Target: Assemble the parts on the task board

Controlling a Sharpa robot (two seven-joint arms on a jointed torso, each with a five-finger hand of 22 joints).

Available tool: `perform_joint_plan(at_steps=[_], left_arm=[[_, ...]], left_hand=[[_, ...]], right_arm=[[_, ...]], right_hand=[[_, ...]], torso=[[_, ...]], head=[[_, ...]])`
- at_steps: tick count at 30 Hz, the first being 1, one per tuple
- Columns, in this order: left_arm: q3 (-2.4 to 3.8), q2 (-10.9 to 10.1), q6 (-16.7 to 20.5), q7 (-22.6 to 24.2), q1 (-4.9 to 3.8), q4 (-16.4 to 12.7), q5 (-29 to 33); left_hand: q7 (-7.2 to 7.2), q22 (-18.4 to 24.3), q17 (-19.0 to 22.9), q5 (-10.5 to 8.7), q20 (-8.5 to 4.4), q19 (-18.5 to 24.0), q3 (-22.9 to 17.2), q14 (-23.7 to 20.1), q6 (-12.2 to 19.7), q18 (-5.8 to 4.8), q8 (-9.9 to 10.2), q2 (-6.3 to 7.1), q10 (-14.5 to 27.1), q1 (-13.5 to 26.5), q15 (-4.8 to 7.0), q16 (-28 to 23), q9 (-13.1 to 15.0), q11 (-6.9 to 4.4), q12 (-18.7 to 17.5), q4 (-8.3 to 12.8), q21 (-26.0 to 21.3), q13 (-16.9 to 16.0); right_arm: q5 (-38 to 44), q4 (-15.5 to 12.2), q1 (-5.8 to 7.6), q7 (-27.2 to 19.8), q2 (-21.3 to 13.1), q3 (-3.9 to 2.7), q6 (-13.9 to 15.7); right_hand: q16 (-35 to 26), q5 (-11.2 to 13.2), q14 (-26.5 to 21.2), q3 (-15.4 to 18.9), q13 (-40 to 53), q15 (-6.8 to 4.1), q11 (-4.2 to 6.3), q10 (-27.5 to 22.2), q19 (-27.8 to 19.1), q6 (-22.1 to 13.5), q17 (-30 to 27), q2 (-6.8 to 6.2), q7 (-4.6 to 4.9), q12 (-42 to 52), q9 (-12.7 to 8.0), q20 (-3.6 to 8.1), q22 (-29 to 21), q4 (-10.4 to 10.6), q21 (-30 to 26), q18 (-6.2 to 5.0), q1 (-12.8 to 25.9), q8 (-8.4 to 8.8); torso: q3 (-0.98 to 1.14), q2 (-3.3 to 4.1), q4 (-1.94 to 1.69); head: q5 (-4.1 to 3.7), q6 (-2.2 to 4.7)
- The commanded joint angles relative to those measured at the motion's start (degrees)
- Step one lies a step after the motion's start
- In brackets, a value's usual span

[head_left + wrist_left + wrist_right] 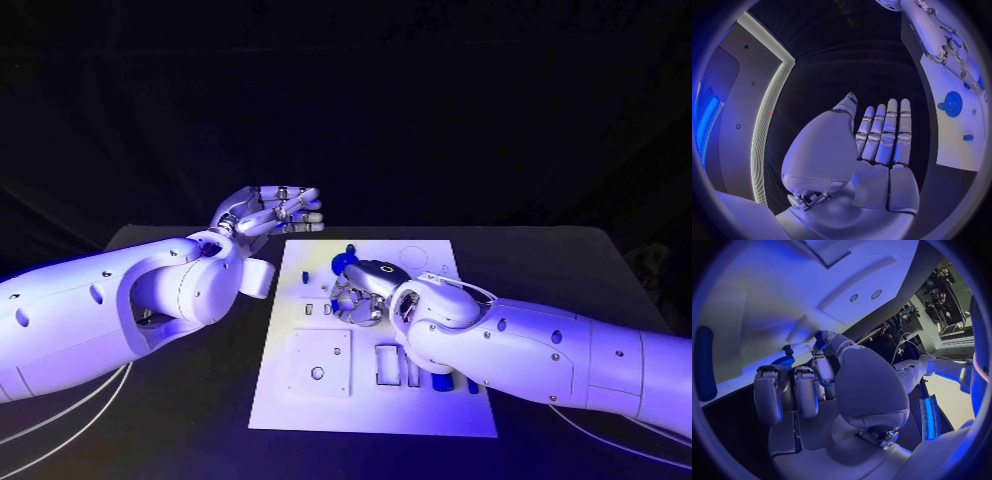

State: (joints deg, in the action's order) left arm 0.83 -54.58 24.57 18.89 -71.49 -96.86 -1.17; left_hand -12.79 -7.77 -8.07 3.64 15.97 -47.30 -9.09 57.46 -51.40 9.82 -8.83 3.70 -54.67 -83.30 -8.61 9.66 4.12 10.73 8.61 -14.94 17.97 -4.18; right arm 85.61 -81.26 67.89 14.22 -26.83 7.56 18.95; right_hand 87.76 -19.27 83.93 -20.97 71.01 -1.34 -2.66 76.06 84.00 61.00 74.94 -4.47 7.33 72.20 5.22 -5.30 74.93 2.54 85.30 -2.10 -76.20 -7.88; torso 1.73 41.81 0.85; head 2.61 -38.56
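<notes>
Task board (296, 405) lies flat mid-table between the arms, white, near edge facing the robot, presumably so both can reach it. Left hand (270, 211) hovers off the far-left corner, fingers straight and empty, likely parked clear. Right hand (364, 293) sits curled low over the board's middle by a blue gear (346, 263); whether it pinches a part, I cannot tell.

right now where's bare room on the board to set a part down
Free: the far right corner of the task board, and its near edge strip below the square plate. Crowded: the middle, under the right hand by the blue gear.
</notes>
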Motion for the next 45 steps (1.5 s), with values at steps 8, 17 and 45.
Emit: perform_joint_plan(at_steps=[8, 17, 45], left_arm=[[0.04, 0.0, -1.0, 0.2, -0.02, -0.1, -0.1], [0.04, 0.0, -1.1, 0.1, -0.02, 0.0, -0.1], [0.04, -0.1, -1.1, 0.0, -0.02, 0.0, -0.1]], left_hand=[[-0.51, 0.1, -0.1, -0.11, 0.03, 0.5, 0.0, -0.4, 0.2, 0.63, 0.4, -0.02, 0.2, -0.6, 0.10, -0.4, 0.0, -0.03, -0.3, 0.5, 0.1, 0.0], [-0.51, 0.1, -0.1, -0.11, 0.03, 0.5, 0.0, -0.4, 0.2, 0.63, 0.4, -0.02, 0.2, -0.6, 0.10, -0.4, 0.0, -0.03, -0.3, 0.5, 0.1, 0.0], [-0.51, 0.1, -0.1, -0.12, 0.03, 0.5, 0.0, -0.4, 0.2, 0.63, 0.4, -0.01, 0.2, -0.6, 0.10, -0.4, 0.0, -0.03, -0.3, 0.5, 0.2, 0.0]], right_arm=[[1.6, 0.9, -0.46, 0.7, 0.4, 0.08, -1.9], [1.8, 0.8, -0.51, 0.7, 0.4, 0.08, -2.0], [2.2, 0.6, -0.51, 0.9, 0.4, 0.08, -0.9]], right_hand=[[0.1, 0.4, 5.1, 0.1, -0.2, -0.02, 0.05, 0.0, 2.7, -0.1, 10.7, -0.53, 0.10, 0.0, -0.1, 0.39, 12.0, 0.3, 0.1, 0.79, 1.1, 0.04], [0.1, 0.4, 5.1, 0.3, -0.4, 0.02, 0.00, -0.2, 2.7, -0.3, 10.6, -1.09, 0.18, -0.2, -0.1, 0.37, 12.0, 0.2, -0.1, 0.75, 1.6, 0.16], [-0.3, 0.0, 4.9, 1.3, -1.6, 0.51, -0.63, -1.5, 2.2, -2.3, 9.9, -2.68, 0.88, -1.5, -0.6, 0.01, 11.6, 0.7, -0.8, 0.57, 3.7, 1.10]], torso=[[-0.02, 0.00, 0.02], [0.00, -0.02, 0.05], [-0.03, -0.02, 0.07]], head=[[0.27, -0.24], [0.34, -0.25], [0.35, -0.26]])
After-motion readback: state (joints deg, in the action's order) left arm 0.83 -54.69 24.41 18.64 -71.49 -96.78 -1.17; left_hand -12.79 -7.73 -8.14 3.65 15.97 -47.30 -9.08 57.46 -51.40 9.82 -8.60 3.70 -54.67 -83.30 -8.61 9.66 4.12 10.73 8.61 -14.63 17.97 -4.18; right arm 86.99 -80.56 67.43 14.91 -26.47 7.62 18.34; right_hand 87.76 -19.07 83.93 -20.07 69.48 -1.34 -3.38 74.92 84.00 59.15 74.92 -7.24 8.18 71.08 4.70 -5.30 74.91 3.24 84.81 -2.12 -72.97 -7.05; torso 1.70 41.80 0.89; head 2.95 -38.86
